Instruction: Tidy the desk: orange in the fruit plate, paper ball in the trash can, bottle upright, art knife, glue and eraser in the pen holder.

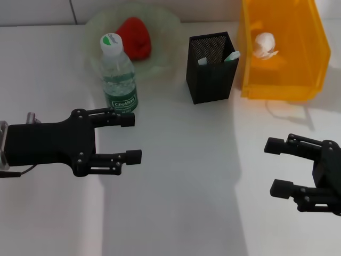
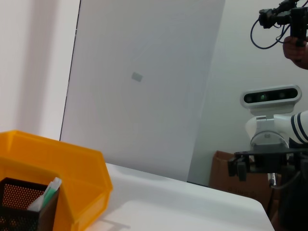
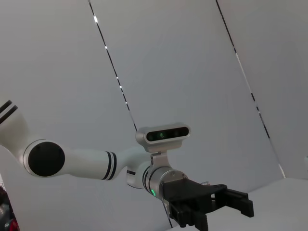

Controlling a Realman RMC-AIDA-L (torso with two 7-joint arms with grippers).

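Orange (image 1: pixel 135 36) in fruit plate (image 1: pixel 168 50); paper ball (image 1: pixel 265 44) inside trash can (image 1: pixel 309 58); bottle (image 1: pixel 118 74) upright on tabletop (image 1: pixel 186 176), just in front of the plate. Pen holder (image 1: pixel 212 68) between plate and bin, two items poking out of its top; eraser not visible, possibly inside. Task judged at or near its end, nothing loose left to collect. Next move likely only a check or retreat.

Left hand (image 1: pixel 131 137) wide open, empty, upper finger tip just in front of the bottle's base; contact unclear. Right hand (image 1: pixel 278 166) wide open, empty, well above the near tabletop.
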